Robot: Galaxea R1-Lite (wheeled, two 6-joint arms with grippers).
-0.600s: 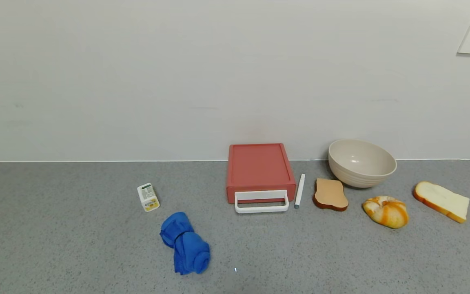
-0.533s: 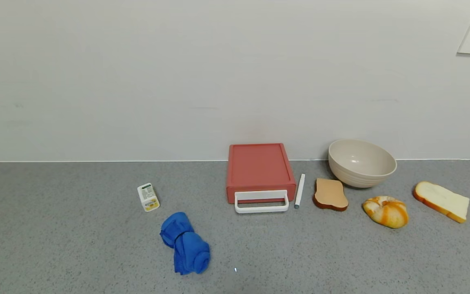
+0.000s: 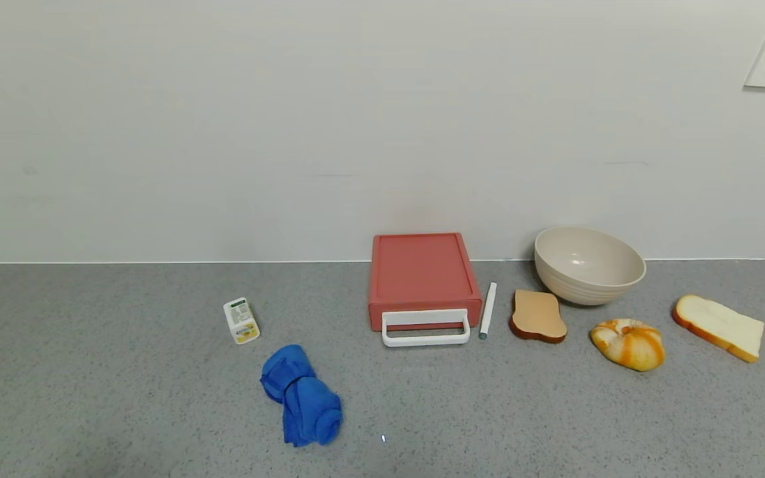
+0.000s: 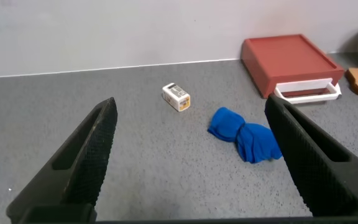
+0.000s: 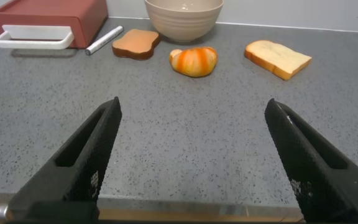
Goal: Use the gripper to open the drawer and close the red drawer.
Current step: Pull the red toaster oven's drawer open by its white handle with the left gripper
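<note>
The grey speckled counter runs the whole width of the head view, and against its back edge, a little right of centre, sits the drawer, shut, with its white loop handle lying out toward the front edge. To its right along the back edge stands the beige bowl, and near the right edge lies a slice of white bread. Forward and to the left of the drawer, toward the front edge, lies a rolled blue cloth; between bowl and front edge are a glazed bun and a brown toast slice. A small white packet rests left of the drawer, and a white marker lies just beside the drawer's right wall. Neither arm shows in the head view; each wrist view shows its own fingers spread wide with nothing between them, the left gripper hanging over the counter's front left part, the right gripper low over its front edge on the right side. The likely trouble, as I judge it, is the marker: a finger reaching for the handle's right end could knock it rolling. The shallow unit also looks light, so a pull on the handle may drag the whole box forward instead of sliding the tray out.
</note>
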